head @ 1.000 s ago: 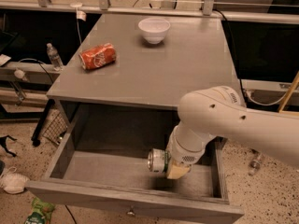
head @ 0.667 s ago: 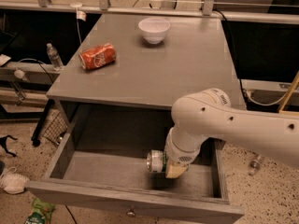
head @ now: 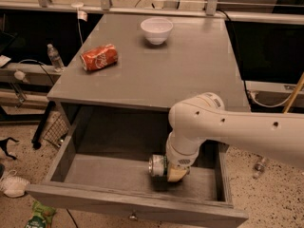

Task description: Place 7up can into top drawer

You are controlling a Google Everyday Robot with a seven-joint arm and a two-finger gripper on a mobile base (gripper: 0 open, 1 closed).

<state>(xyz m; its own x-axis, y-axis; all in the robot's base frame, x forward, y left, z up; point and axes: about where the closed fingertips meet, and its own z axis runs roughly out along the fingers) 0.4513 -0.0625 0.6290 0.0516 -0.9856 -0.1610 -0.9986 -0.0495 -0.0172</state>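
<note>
The top drawer [head: 95,172] of the grey cabinet stands pulled open, with a small knob [head: 133,217] on its front panel. The 7up can [head: 156,166], silver with green marks, lies on its side low inside the drawer, right of the middle. My gripper [head: 171,171] reaches down into the drawer from the white arm [head: 228,129] and is at the can's right end, with a tan fingertip [head: 175,175] against it. The arm hides most of the fingers.
An orange-red soda can [head: 99,57] lies on its side on the cabinet top at the left. A white bowl [head: 156,30] stands at the back. A water bottle [head: 54,57] sits on a low shelf at the left. Bags and litter lie on the floor at the lower left.
The arm has shifted slightly to the left over the drawer. The can stays at the gripper, low in the drawer.
</note>
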